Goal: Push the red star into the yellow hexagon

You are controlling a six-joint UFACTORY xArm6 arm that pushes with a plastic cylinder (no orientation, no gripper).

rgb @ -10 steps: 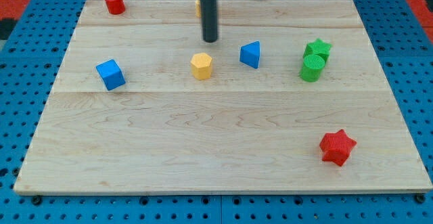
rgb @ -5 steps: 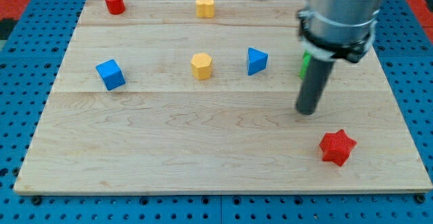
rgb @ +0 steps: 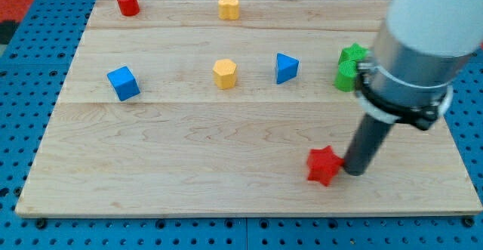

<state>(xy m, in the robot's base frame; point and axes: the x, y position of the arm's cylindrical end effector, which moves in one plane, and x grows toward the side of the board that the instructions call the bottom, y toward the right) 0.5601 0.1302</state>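
My tip (rgb: 353, 171), a bare rod with nothing to grasp, touching the right side of red star (rgb: 323, 165) near the wooden board's (rgb: 189, 144) bottom edge. Yellow hexagon (rgb: 224, 73) well apart toward upper left, blue triangular block (rgb: 285, 67) beside it. Green blocks (rgb: 349, 66) partly hidden behind arm.

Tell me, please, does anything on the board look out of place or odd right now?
Nothing stands out. The blocks sit flat on the wooden board; my tip is right beside the red star, on its right, and the yellow hexagon stands apart, up-left.
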